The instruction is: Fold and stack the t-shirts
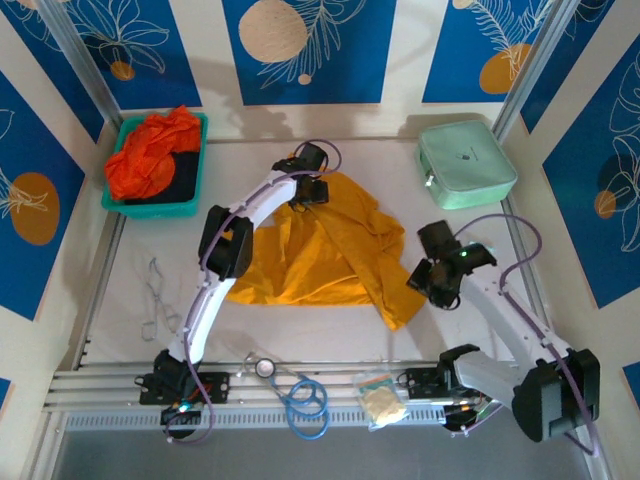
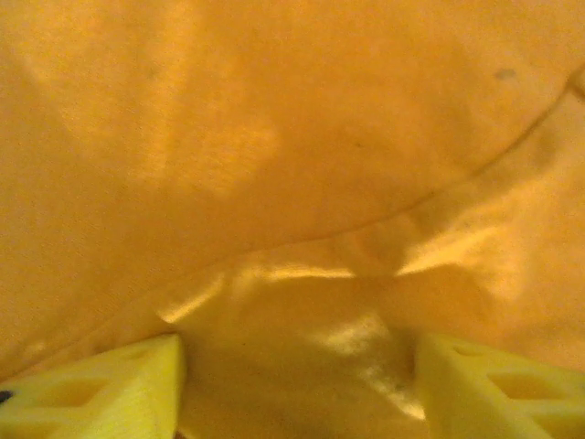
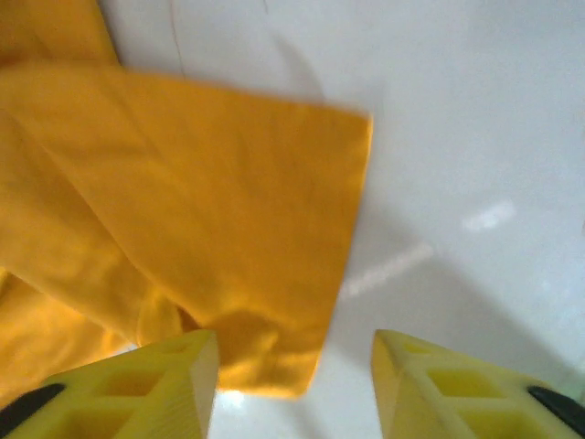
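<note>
A mustard-yellow t-shirt (image 1: 320, 250) lies crumpled on the white table, one part trailing toward the front right. Red-orange t-shirts (image 1: 150, 155) are heaped in the teal tray (image 1: 150, 211) at the back left. My left gripper (image 1: 308, 193) hangs over the yellow shirt's far edge. In the left wrist view this gripper (image 2: 297, 393) is open, its fingers (image 2: 101, 393) spread wide over yellow cloth (image 2: 292, 183). My right gripper (image 1: 420, 283) sits at the shirt's right side. It (image 3: 292, 384) is open, and a corner of the cloth (image 3: 228, 238) lies loose beside its left finger (image 3: 137, 389).
A pale mint-green case (image 1: 465, 165) stands at the back right. Along the front edge lie a blue stethoscope (image 1: 305, 400) and a small clear bag (image 1: 382, 402). Metal tongs (image 1: 158, 300) rest at the left. Bare white table (image 3: 475, 137) shows right of the shirt.
</note>
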